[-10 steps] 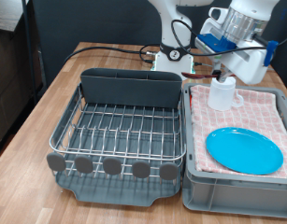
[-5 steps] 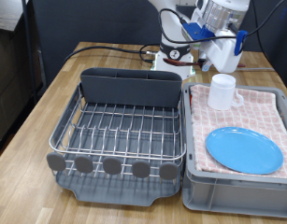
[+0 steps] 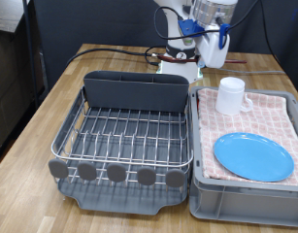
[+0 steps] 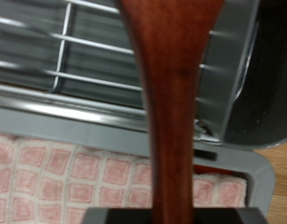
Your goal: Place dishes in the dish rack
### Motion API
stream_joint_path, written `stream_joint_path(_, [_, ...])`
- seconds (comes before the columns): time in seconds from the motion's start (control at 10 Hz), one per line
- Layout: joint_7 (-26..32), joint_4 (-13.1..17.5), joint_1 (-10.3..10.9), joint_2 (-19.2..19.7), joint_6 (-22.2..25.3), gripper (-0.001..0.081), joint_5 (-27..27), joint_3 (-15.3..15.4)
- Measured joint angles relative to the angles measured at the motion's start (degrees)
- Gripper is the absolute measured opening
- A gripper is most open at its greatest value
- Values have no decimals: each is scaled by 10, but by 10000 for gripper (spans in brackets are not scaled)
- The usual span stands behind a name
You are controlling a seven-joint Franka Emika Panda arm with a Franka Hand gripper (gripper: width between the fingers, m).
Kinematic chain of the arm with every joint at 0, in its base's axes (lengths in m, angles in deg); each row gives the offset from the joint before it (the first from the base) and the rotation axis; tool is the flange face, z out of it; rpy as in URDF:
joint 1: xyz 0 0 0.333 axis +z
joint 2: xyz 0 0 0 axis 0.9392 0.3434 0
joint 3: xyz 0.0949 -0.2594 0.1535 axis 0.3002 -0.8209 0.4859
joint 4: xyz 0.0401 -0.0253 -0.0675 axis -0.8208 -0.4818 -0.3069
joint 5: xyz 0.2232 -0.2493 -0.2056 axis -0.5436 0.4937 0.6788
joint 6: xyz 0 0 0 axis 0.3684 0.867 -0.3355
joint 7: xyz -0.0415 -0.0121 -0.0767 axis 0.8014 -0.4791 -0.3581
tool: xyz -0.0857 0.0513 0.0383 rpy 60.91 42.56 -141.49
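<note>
Above the far right of the desk (image 3: 51, 107), the gripper (image 3: 209, 39) is seen with its fingers closed on the wooden spoon (image 4: 171, 103). The spoon's transfer seems in hand; a lowering into the dish rack (image 3: 124, 136), probably its caddy (image 3: 134, 92), would be required. The plate (image 3: 253, 155) and mug (image 3: 231, 94) lie in the cloth-lined bin (image 3: 248, 199).

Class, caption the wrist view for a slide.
Gripper holds wooden spoon above dish rack and checkered cloth.

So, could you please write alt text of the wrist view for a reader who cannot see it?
A brown wooden spoon, seen very close and blurred, runs from the top of the picture to the bottom. Behind it lie the silver wires of the dish rack on its grey tray, and beside that the pink checkered cloth lining the grey bin.
</note>
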Motion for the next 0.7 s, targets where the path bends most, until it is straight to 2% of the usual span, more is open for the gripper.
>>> stream_joint_path(0.4, [21, -57, -3, -69, 3, 75, -3, -56])
stream_joint_path(0.7, [38, -83, -6, -96, 2, 75, -2, -95])
